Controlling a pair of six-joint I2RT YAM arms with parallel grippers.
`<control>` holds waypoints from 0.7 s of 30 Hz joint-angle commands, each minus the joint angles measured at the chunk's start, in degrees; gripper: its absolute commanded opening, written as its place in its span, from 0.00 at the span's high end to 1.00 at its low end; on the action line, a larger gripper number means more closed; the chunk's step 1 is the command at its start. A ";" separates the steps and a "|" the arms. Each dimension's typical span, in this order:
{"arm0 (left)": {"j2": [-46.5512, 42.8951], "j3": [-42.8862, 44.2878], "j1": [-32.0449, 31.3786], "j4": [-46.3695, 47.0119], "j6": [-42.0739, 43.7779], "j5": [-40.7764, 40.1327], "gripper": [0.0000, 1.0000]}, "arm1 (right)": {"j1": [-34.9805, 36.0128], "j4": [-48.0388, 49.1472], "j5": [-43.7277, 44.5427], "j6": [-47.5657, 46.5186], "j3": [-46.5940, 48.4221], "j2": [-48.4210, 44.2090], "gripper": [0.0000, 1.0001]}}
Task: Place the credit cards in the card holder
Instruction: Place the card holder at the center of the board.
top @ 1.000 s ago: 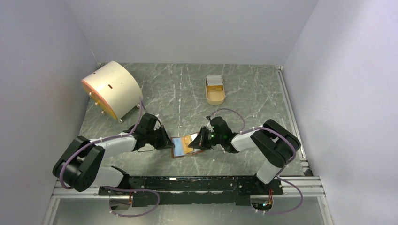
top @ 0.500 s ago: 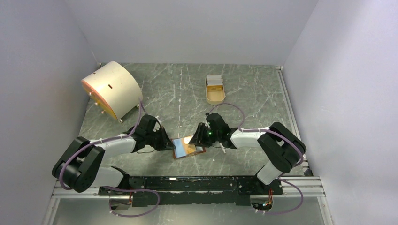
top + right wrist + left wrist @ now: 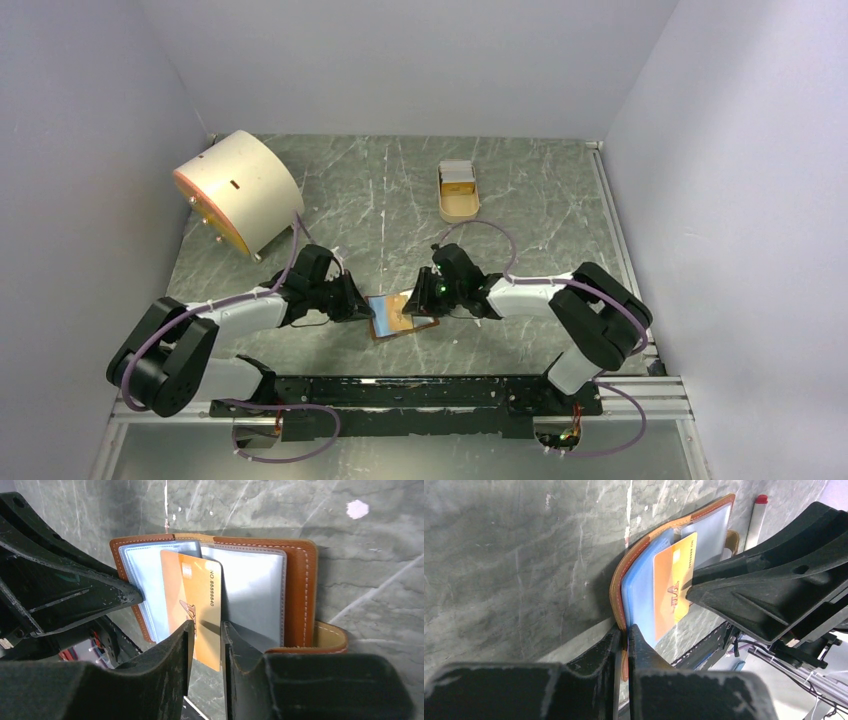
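Insertion step: my left gripper clamps the card holder edge, my right gripper stands part-open astride the half-seated credit card; next I judge it needs pushing home.

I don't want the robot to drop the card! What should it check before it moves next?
1. Card holder open: ok.
2. Left fingers clamped on its leather edge: ok.
3. Orange credit card fully tucked in: not ok, part sticks out.
4. Right fingers at the card's free end: ok.
5. Card's far edge inside a pocket: cannot tell.
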 commanded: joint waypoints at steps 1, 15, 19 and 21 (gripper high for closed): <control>-1.31 0.65 -0.09 0.67 -0.04 2.43 0.89 | 0.81 0.62 -1.18 -0.39 1.09 1.68 0.70; -1.20 0.83 -0.09 2.11 -0.31 6.10 0.91 | 1.80 0.83 -0.93 -4.06 1.97 1.47 0.63; -0.91 1.18 -0.06 1.79 -0.05 7.89 0.91 | 1.79 0.98 0.04 -3.70 1.03 0.54 0.56; -1.46 0.60 -0.10 2.33 -0.53 8.54 0.91 | 1.80 2.04 -0.08 -3.23 0.24 0.38 0.53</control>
